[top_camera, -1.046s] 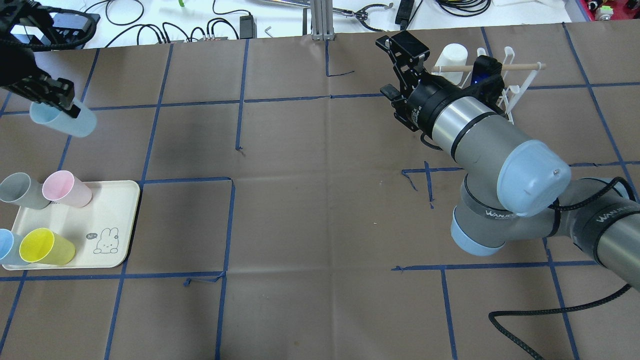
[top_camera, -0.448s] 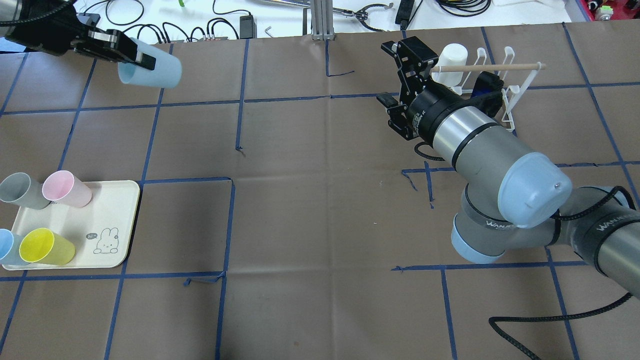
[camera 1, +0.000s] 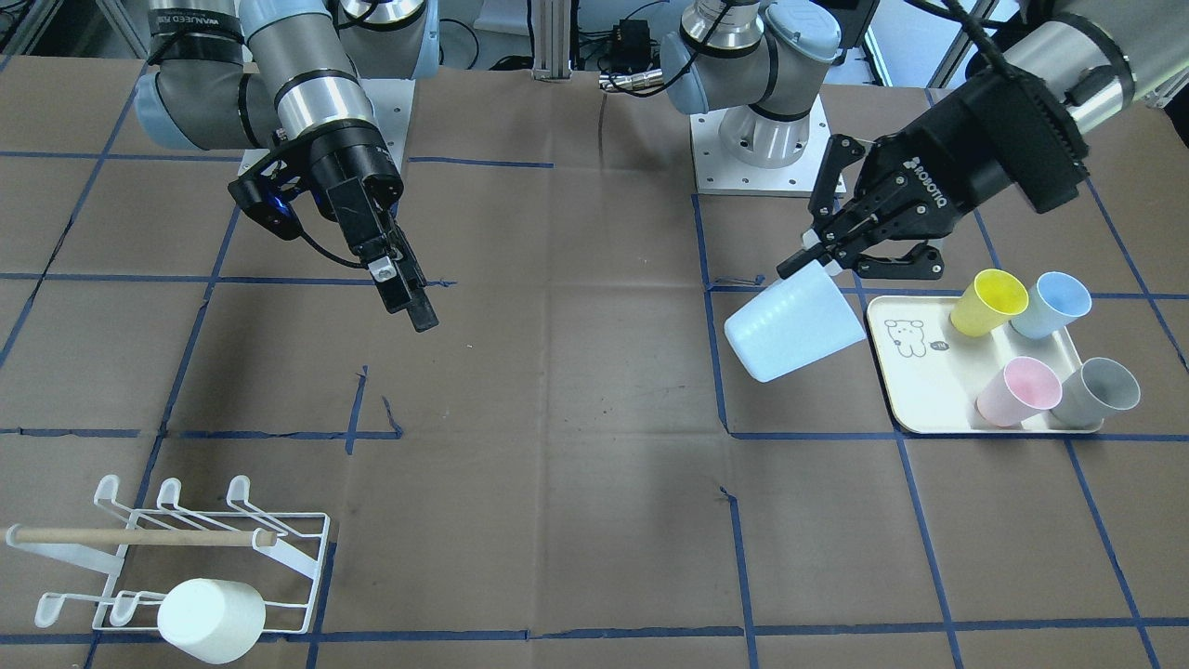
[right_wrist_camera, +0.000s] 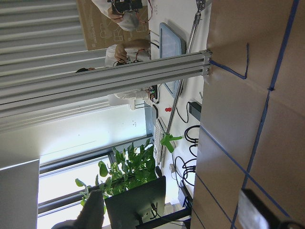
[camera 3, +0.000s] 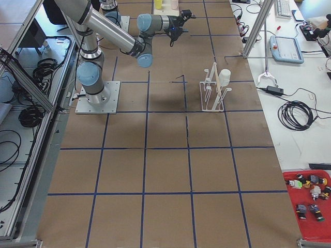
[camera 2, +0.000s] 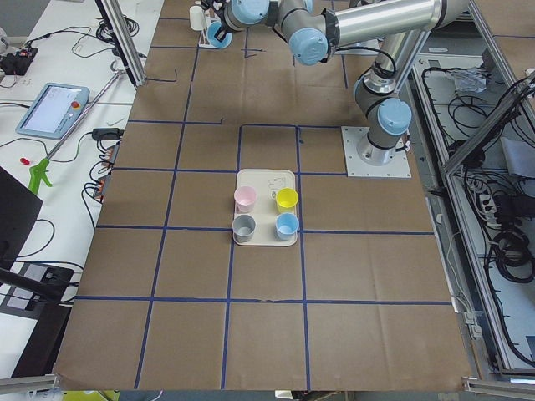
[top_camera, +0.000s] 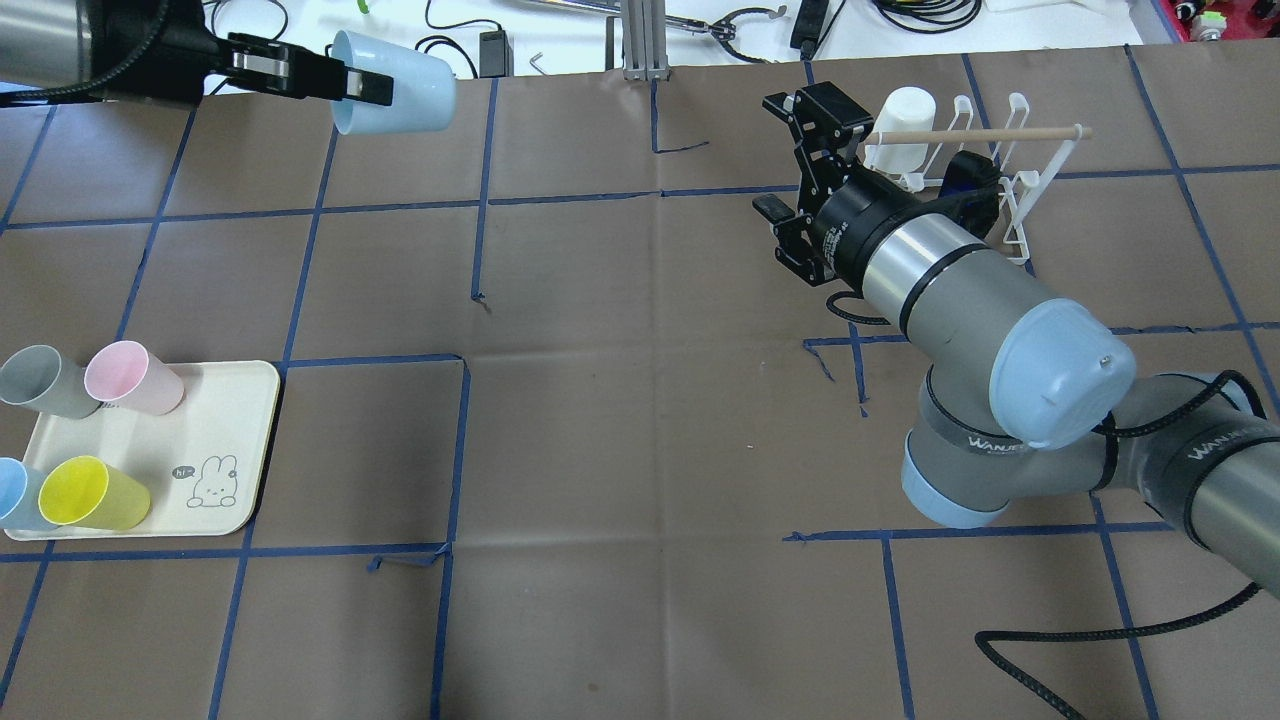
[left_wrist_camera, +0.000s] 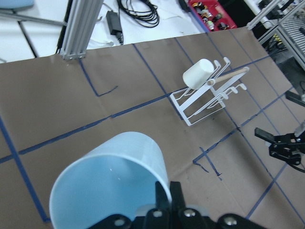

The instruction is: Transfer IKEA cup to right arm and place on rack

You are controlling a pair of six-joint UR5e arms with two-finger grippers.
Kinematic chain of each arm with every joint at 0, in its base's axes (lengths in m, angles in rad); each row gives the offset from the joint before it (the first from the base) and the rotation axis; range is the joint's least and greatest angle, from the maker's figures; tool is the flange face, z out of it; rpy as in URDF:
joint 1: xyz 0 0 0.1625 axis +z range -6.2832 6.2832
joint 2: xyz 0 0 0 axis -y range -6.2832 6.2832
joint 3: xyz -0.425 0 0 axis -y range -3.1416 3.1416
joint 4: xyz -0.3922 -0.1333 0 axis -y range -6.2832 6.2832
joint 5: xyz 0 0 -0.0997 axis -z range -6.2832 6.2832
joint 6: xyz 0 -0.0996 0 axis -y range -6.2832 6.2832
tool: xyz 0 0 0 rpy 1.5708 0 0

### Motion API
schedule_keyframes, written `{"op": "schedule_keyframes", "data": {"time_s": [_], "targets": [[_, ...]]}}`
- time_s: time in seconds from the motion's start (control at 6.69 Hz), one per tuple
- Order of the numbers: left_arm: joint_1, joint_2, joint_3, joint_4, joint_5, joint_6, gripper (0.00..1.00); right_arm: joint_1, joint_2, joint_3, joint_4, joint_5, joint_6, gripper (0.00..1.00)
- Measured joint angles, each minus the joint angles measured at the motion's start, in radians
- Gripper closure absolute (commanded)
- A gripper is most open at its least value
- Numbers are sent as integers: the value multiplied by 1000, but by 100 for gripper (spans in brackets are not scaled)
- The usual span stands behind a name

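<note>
While the left gripper was clamped on the rim of the IKEA cup, the cup lay on its side in the air over the far left of the table, as seen from overhead. Its open mouth faced the gripper and its base pointed right. It was a smooth, pale blue, tapered plastic beaker, matte and slightly translucent. Much of the left arm was cut off by the frame edge.

The right arm, brushed silver-grey with pale blue caps, reached toward the far right. The black fingers of the right gripper stood wide apart, holding nothing. Its wrist hid part of the rack, a white wire frame with hooked prongs and one light wooden dowel across it. One white cup sat tilted on the rack.

At the near left lay a cream tray with rounded corners and a small printed animal. It carried four cups: grey, pink, yellow and blue, the last clipped by the picture's edge. That made six cups in all. Brown paper with a grid of blue tape covered the table. The right wrist camera caught both blurred fingertips, the table and the room beyond.
</note>
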State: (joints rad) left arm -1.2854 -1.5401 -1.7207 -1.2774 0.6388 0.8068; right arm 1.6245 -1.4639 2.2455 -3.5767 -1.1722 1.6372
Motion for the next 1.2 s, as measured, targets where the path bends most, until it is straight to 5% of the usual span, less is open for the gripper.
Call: {"op": "schedule_keyframes", "data": {"time_s": [0.75, 1.2], "targets": [[-80, -9, -341, 575, -159, -4, 96, 32, -9, -12, 111, 6, 72, 1], [-90, -56, -450, 842, -204, -29, 95, 94, -1, -54, 183, 3, 167, 1]]}}
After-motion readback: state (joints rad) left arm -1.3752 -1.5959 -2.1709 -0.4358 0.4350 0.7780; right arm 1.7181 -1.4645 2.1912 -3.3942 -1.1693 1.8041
